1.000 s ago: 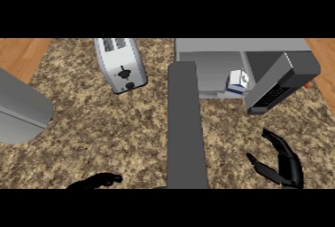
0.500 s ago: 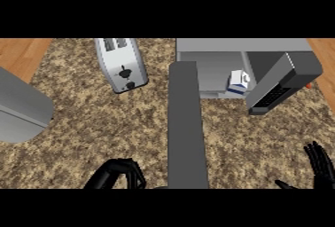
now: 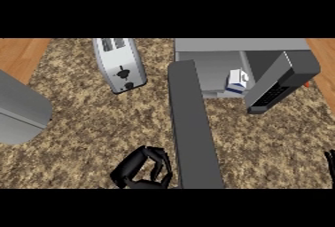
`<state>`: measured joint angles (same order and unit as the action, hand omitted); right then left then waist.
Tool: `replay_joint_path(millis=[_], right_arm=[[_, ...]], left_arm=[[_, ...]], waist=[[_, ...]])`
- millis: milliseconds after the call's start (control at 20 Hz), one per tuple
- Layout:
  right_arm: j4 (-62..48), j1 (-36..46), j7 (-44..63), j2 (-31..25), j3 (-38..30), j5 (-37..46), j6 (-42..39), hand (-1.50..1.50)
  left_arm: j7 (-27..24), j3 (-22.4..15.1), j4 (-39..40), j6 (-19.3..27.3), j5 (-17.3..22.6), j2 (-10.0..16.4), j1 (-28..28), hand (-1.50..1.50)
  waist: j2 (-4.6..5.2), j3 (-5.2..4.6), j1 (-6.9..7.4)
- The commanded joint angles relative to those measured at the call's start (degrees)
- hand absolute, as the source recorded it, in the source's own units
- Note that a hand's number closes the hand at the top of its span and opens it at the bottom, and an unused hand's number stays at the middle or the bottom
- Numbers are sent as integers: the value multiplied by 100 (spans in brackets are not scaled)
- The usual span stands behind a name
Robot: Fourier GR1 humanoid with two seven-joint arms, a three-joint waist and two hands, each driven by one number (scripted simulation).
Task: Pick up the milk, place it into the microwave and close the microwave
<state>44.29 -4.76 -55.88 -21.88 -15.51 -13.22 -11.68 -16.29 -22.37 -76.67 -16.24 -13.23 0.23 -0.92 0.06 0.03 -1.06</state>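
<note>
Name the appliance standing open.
The microwave: its door juts out toward the robot, with the milk visible inside. The toaster has no door.

Brightness: even and fairly bright across the whole counter (image 3: pixel 78 115).
Sheen: pale, soft highlight along the toaster (image 3: pixel 119 64) and its metal top.
Shade: darker toward the right inside the microwave (image 3: pixel 262 62); faint elsewhere.

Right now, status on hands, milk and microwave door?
Left hand curled, empty, beside the open door. Right hand barely in view at right edge. Milk sits in the microwave mouth. Nothing between hand and door.
</note>
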Motion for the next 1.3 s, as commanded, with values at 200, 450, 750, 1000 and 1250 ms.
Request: replay_joint_path(millis=[200, 450, 750, 1000, 1250], right_arm=[[28, -145, -443, -239, -28, -154, -669, -150], [219, -72, -460, -273, 164, -105, -830, -150], [807, -217, -382, -137, 435, -229, -988, -150], [1138, 97, -56, -154, 604, -286, -831, -150], [1537, 161, 254, -252, 732, -418, -846, -150]], left_arm=[[776, -1239, 1362, -117, 174, -23, -1091, 150], [100, -2451, 2036, 974, 765, -23, -1618, 150], [-261, -3250, 1872, 2032, 1857, -19, -1869, 150], [-99, -3578, 1785, 2492, 2560, -15, -2442, -150], [-66, -3672, 1795, 3095, 3003, -13, -2825, 150]], waist=[[17, -2, -85], [31, -9, -147], [52, -23, -385], [87, -26, -537], [123, -41, -798]])
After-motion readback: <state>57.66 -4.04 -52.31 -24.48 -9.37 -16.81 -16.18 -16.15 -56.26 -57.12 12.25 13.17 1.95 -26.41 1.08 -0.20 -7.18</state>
